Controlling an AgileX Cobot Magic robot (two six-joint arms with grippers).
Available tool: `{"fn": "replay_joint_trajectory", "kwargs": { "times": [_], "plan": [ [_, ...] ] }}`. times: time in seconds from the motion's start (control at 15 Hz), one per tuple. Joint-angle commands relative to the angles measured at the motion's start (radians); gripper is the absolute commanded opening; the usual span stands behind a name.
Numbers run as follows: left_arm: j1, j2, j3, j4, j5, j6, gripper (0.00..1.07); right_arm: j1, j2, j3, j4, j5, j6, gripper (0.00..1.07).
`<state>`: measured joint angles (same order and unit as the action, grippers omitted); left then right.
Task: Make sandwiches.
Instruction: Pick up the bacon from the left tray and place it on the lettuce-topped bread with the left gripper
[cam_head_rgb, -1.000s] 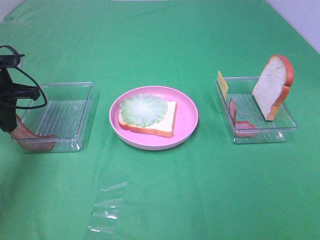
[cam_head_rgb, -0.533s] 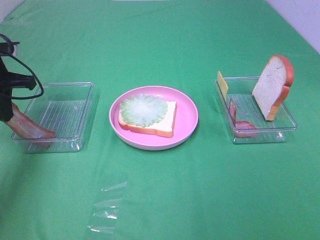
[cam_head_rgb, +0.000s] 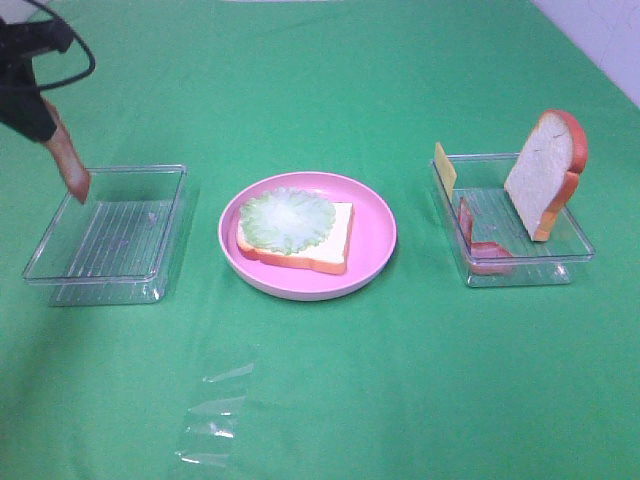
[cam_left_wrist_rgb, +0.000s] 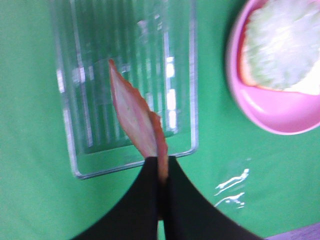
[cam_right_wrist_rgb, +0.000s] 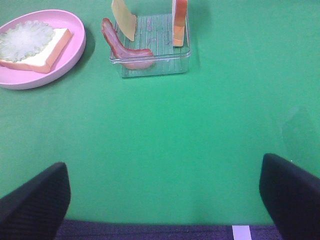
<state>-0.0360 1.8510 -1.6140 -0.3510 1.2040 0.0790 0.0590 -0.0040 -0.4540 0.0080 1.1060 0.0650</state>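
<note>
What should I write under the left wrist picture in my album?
Left gripper pinches a bacon strip over the tray, beside the plate.

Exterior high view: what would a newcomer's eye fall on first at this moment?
The pink plate in the middle of the green cloth stands out, holding a bread slice topped with a lettuce leaf. Next comes the bacon strip dangling from the shut left gripper above the clear tray at left. Then the second bread slice, leaning upright in the right tray.
</note>
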Motion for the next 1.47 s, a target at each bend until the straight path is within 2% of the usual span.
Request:
{"fn": "replay_joint_trajectory", "kwargs": {
  "times": [0.07,0.2,0.27,0.4,0.8,1.07,1.2,1.33,1.47],
  "plan": [
    [-0.057,-0.004,-0.099,-0.111,0.017,0.013,0.0,-0.006,-0.026,0.001,-0.003,-0.007,-0.007,0.98],
    [-0.123,0.013,-0.161,-0.156,0.014,0.013,0.0,-0.006,-0.026,0.001,-0.003,-0.007,-0.007,0.98],
    [-0.204,0.061,-0.231,-0.203,0.014,0.014,0.0,-0.006,-0.026,0.001,-0.003,-0.007,-0.007,0.98],
    [-0.285,0.126,-0.283,-0.249,0.014,0.012,0.0,-0.006,-0.026,0.001,-0.003,-0.007,-0.007,0.98],
    [-0.447,0.312,-0.346,-0.283,-0.036,0.005,0.0,-0.006,-0.026,0.001,-0.003,-0.007,-0.007,0.98],
    [-0.49,0.411,-0.346,-0.309,-0.088,0.005,0.0,-0.006,-0.026,0.001,-0.003,-0.007,-0.007,0.98],
    [-0.485,0.429,-0.346,-0.259,-0.097,0.007,0.0,-0.006,-0.026,0.001,-0.003,-0.007,-0.007,0.98],
    [-0.481,0.44,-0.346,-0.136,-0.122,0.007,0.0,-0.006,-0.026,0.001,-0.003,-0.007,-0.007,0.98],
    [-0.481,0.448,-0.346,-0.061,-0.132,0.007,0.0,-0.006,-0.026,0.001,-0.003,-0.007,-0.007,0.98]
  ]
}}
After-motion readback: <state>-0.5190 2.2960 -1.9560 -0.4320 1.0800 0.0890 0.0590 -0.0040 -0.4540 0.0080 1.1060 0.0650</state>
